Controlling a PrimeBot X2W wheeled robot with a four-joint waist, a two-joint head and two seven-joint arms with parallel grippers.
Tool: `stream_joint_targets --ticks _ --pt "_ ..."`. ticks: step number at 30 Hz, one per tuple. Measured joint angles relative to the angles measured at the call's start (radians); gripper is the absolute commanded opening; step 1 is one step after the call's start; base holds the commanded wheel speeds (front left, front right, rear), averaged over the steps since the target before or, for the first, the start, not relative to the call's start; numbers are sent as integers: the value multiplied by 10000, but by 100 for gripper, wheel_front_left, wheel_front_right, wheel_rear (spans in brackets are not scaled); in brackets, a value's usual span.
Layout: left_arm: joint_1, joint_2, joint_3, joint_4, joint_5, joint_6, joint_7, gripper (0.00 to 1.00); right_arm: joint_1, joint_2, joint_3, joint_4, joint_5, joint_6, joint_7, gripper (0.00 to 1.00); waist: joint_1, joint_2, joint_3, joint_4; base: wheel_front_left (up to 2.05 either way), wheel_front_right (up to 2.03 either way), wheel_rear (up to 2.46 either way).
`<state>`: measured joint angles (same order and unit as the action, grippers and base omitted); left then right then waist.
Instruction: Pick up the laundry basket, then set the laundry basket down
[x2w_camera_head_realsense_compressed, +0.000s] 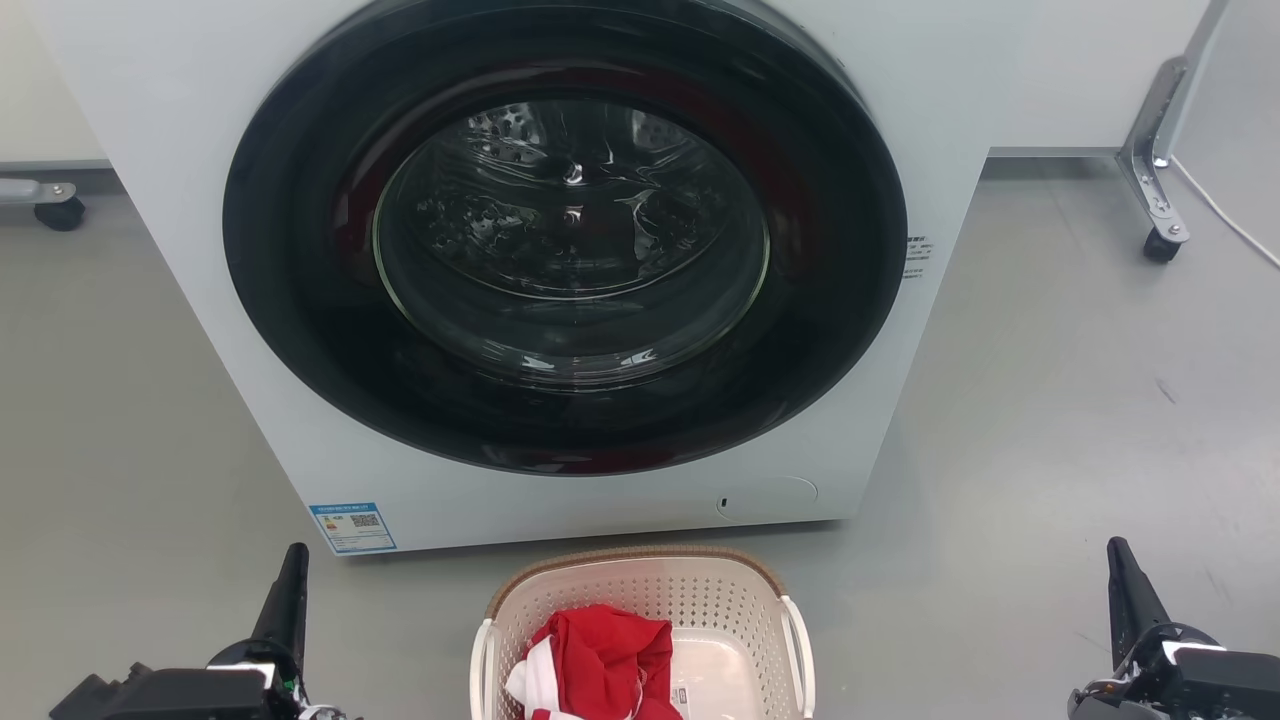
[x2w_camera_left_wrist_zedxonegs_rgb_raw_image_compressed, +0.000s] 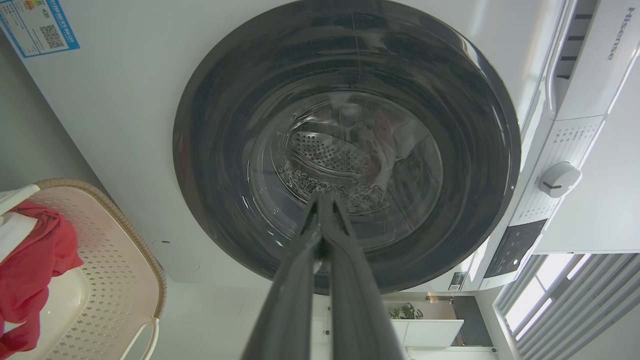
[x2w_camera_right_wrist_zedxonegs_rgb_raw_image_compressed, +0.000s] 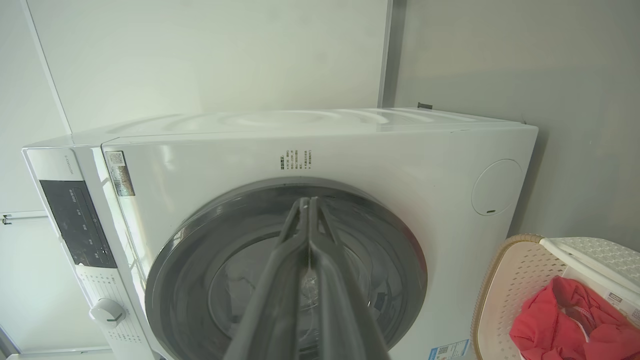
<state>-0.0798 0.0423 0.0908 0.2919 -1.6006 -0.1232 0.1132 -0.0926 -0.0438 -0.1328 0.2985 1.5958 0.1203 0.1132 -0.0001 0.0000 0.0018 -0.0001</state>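
Laundry basket (x2w_camera_head_realsense_compressed: 700, 600), the cream-white perforated plastic one with a rounded rectangular shape, a brown woven-look rim and white side handles, stands on the grey floor (x2w_camera_head_realsense_compressed: 1050, 400) right in front of me. It is just before the white front-loading washing machine (x2w_camera_head_realsense_compressed: 150, 250), whose round dark glass door (x2w_camera_head_realsense_compressed: 565, 240) is closed. A crumpled red and white garment (x2w_camera_head_realsense_compressed: 600, 650) lies inside the basket. My left hand (x2w_camera_head_realsense_compressed: 295, 565) hangs low to the basket's left, well apart from it, its 2 long dark fingers pressed together and holding nothing. My right hand (x2w_camera_head_realsense_compressed: 1122, 565) is on the other side, also well apart from the basket, its 2 fingers likewise closed on each other and empty. Both hands point toward the machine, and from each wrist the fingertips meet in front of the door.
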Motion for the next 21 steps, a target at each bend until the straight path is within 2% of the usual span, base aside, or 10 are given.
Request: stream_joint_targets --ticks 21 --pt "0 0 0 6 -2 0 0 0 0 0 0 0 0 0 0 0 1 0 0 0 0 0 0"
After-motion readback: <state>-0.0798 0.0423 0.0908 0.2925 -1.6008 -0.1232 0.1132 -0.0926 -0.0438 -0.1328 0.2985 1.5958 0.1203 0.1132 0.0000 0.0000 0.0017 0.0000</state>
